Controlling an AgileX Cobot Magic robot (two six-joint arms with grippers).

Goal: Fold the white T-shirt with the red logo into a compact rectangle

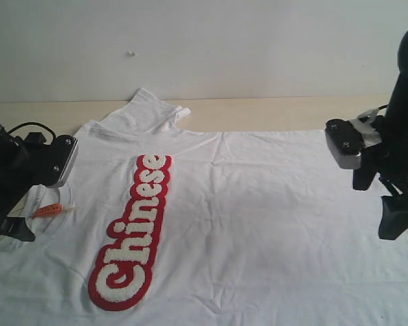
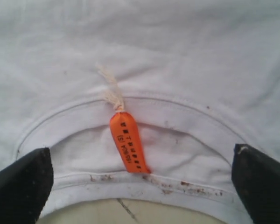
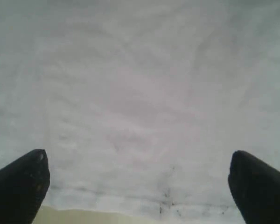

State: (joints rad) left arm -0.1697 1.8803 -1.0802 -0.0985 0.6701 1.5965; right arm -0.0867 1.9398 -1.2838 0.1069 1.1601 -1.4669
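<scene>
Pale tabletop (image 1: 292,112) carries the white T-shirt (image 1: 272,204) spread flat, red logo (image 1: 132,234) at lower left. Thin and limp, it likely wants pinching at neckline (image 2: 186,116) and hem (image 3: 130,205). Above these the left gripper (image 2: 142,196) and right gripper (image 3: 140,186) hover, fingers spread wide.

Pale table (image 1: 272,105) carries the white T-shirt (image 1: 258,224), spread flat

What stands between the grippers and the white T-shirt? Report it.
Nothing visible. The left gripper hangs, jaws open, over the white T-shirt at its neckline, where only its own orange tag lies. The right gripper, jaws open, hangs over bare cloth near the shirt's edge.
</scene>
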